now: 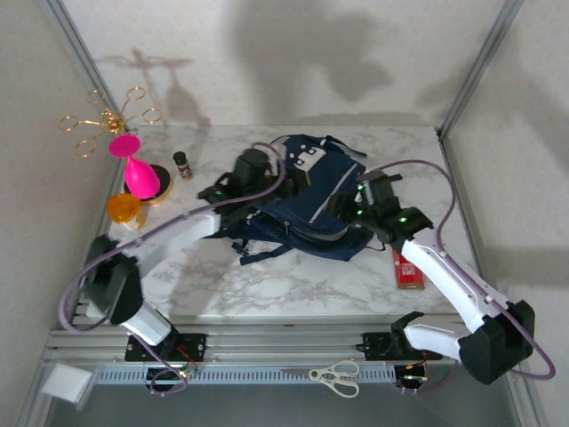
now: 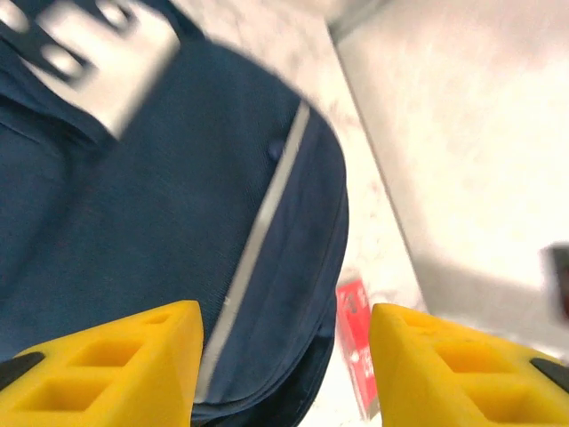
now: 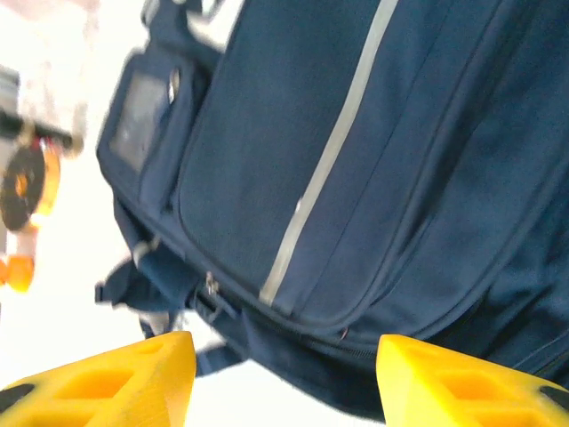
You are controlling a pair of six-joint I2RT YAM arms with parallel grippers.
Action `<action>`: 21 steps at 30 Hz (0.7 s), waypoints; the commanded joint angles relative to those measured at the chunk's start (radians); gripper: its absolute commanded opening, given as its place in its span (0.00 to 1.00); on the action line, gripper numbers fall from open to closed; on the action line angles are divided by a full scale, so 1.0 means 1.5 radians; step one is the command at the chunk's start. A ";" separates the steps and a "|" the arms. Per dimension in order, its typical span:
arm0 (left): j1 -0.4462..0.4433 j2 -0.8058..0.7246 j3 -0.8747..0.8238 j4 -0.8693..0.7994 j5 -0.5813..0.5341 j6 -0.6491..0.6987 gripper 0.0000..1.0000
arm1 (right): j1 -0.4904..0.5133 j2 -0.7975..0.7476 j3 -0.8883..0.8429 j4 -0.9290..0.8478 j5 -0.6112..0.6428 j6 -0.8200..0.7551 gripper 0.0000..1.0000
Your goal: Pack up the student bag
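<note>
Backpack front and centre: the large navy blue fabric student bag point(image 1: 307, 200), grey stripe showing, lies flat in the middle of the marble desk point(image 1: 267, 285), pockets facing up, probably so the zips can be reached from above. Over its left edge hovers the left hand point(image 2: 284, 356), fingers spread, nothing pinched. Over the right edge hangs the right hand point(image 3: 284, 374), equally spread and empty, bag directly beneath both.

You're working in a robot lab test cell, not a home. The marble-patterned worktop point(image 1: 267, 285) under the jaws is boxed in by plain white panel walls point(image 1: 356, 53) on aluminium posts point(image 1: 476, 67). Behind the jaws, a slotted aluminium rail point(image 1: 276, 342) runs along the near edge, and purple cables point(image 1: 449, 191) loop beside them.
</note>
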State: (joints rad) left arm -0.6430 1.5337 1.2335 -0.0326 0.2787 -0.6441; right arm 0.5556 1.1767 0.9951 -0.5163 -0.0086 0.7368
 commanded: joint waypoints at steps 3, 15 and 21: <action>0.026 -0.069 -0.116 0.010 -0.055 0.006 0.52 | 0.122 0.080 -0.058 0.059 0.026 0.087 0.57; 0.024 -0.069 -0.249 0.092 -0.114 -0.063 0.54 | -0.045 0.184 -0.092 0.225 -0.011 -0.114 0.56; 0.025 0.005 -0.246 0.139 -0.125 -0.079 0.54 | 0.012 0.158 -0.067 0.174 0.006 -0.097 0.56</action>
State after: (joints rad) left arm -0.6014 1.4933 0.8673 0.1177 0.1261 -0.7383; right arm 0.5133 1.4513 0.8585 -0.2760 -0.0288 0.6121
